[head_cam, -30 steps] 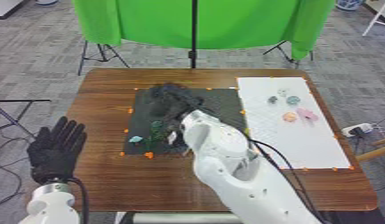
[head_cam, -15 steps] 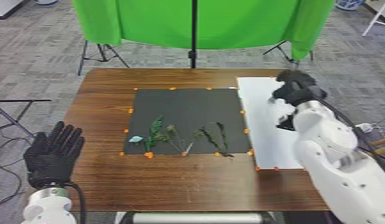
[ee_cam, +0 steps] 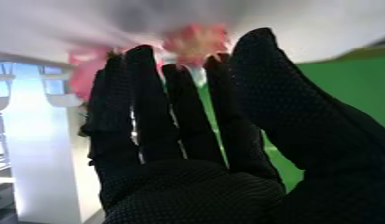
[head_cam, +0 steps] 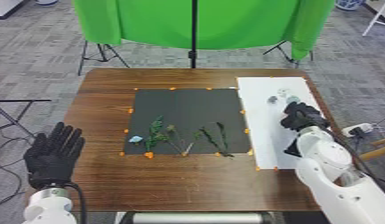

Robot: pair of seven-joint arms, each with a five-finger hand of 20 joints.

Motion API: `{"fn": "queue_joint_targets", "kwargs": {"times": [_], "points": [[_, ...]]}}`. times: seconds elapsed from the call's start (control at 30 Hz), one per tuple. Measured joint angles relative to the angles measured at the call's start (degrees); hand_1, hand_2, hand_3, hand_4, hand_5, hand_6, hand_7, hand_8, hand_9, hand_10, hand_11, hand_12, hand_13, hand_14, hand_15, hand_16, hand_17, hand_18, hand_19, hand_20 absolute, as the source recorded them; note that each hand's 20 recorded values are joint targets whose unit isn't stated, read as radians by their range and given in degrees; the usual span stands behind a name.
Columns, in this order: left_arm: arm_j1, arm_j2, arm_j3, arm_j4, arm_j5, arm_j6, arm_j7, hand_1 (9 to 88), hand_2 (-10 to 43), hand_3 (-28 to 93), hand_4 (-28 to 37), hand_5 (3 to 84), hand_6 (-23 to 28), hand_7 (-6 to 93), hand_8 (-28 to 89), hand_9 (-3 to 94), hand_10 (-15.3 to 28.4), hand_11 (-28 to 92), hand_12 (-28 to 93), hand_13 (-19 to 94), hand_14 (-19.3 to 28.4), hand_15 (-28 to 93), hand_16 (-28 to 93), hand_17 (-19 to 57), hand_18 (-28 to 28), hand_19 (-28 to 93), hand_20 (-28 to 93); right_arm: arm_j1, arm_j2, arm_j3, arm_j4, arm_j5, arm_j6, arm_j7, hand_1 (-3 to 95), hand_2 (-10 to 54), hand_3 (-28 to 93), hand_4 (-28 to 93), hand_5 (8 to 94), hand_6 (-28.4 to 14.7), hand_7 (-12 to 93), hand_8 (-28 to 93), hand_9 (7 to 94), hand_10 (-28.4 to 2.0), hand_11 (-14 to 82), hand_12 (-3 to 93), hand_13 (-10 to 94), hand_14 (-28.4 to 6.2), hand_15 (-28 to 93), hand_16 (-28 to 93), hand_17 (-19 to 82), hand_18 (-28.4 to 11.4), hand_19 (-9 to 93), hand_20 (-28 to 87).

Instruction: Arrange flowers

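Covering part of the white sheet (head_cam: pixel 264 137), the right hand (head_cam: pixel 304 119) is open.
Its fingers are straight, thumb apart; pink flowers (ee_cam: pixel 195 42) are near the fingertips, whether gripped I cannot tell.

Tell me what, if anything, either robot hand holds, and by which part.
Nothing is held: the left hand and right hand both have straight fingers.

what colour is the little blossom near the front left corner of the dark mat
The blossom is light blue; the head view shows it best.
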Motion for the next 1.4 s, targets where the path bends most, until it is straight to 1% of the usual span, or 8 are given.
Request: {"fn": "queue_joint_targets", "kwargs": {"times": [0.1,0.17,0.33,0.6,0.77,0.97,1.17,1.4], "points": [[0.1,-0.10,-0.08,-0.03,-0.25,0.07,0.14,26.8,10.6,81,-28.3,48.0,11.5,10.0,-9,36.0,15.4,21,9,29,16.2,34,-7,-5.7,14.5,36,12,1.5,-0.2,-1.6,2.5,-1.3,1.1,0.6,55.9,-9.5,78,-28,63.8,-2.1,22,-15,64.6,-15.1,23.6,19.8,61,-9.3,40,26,34,-22.4,87,35],[0.2,-0.13,-0.09,-0.03,-0.45,0.07,0.16,26.9,10.6,81,-28.3,48.0,11.5,10.0,-9,36.0,15.4,21,9,29,16.2,34,-7,-5.7,14.5,36,12,2.8,-0.3,-2.6,4.1,-2.5,3.8,0.8,61.2,-9.5,70,-28,70.8,-1.1,29,-5,79.1,-10.9,14.0,35.6,71,-6.2,37,37,36,-22.5,88,36],[0.3,-0.22,-0.11,-0.04,-1.18,0.05,0.17,26.8,10.6,81,-28.3,48.0,11.5,10.1,-9,36.3,15.5,21,9,29,16.3,34,-7,-5.7,14.5,36,12,4.0,-0.8,-3.2,7.9,-5.1,9.1,-0.5,63.8,-9.5,67,-28,78.3,-0.4,42,1,89.2,-9.7,15.1,43.1,79,-5.9,38,42,39,-22.9,89,38],[0.4,-0.35,-0.16,-0.07,-1.61,0.02,0.17,26.8,10.6,81,-28.3,48.0,11.4,10.1,-9,36.6,15.6,21,9,30,16.4,34,-7,-5.8,14.6,36,12,2.2,-0.7,-2.7,7.2,-6.0,11.9,-2.0,63.3,-9.5,70,-28,79.6,-0.5,44,3,90.9,-10.2,14.2,44.2,80,-6.7,37,44,39,-23.2,90,38],[0.5,-0.35,-0.27,-0.11,-1.78,0.01,0.40,26.8,10.6,81,-28.3,48.1,11.4,10.2,-9,37.0,15.6,21,9,30,16.4,34,-7,-5.8,14.6,36,12,1.6,-0.2,-4.5,3.4,-5.4,14.3,-3.6,62.6,-9.5,71,-28,78.9,-0.4,44,5,90.7,-10.5,14.1,45.0,80,-6.6,38,44,39,-23.1,90,38],[0.5,-0.29,-0.19,-0.09,-1.81,0.01,0.44,26.8,10.5,81,-28.3,48.1,11.4,10.2,-9,37.0,15.5,21,9,30,16.4,34,-7,-5.8,14.6,36,12,9.2,-1.2,-14.1,1.4,-4.4,15.6,-10.1,61.7,-9.5,73,-28,78.0,-0.3,45,6,90.0,-10.7,14.7,45.0,79,-6.8,39,44,39,-23.1,90,39],[-0.6,0.03,0.76,0.45,-1.77,0.01,0.14,26.7,10.5,81,-28.3,48.1,11.4,10.2,-9,37.1,15.6,21,9,30,16.5,34,-7,-5.8,14.6,36,12,22.9,-9.1,-26.5,10.2,-4.7,12.9,-13.0,61.4,-9.5,73,-28,77.1,-0.5,46,5,89.0,-10.9,15.2,44.6,78,-6.9,41,43,38,-23.0,90,39],[-3.6,1.39,3.73,1.67,-1.72,-0.18,-0.17,26.7,10.5,81,-28.3,48.1,11.4,10.2,-9,37.1,15.6,21,9,30,16.4,34,-7,-5.8,14.6,36,12,32.7,-21.1,-35.2,23.1,-11.5,5.7,-18.3,61.3,-9.5,72,-28,75.6,-1.0,45,3,87.9,-10.8,14.8,43.7,76,-6.7,41,42,38,-23.1,90,38]]}}
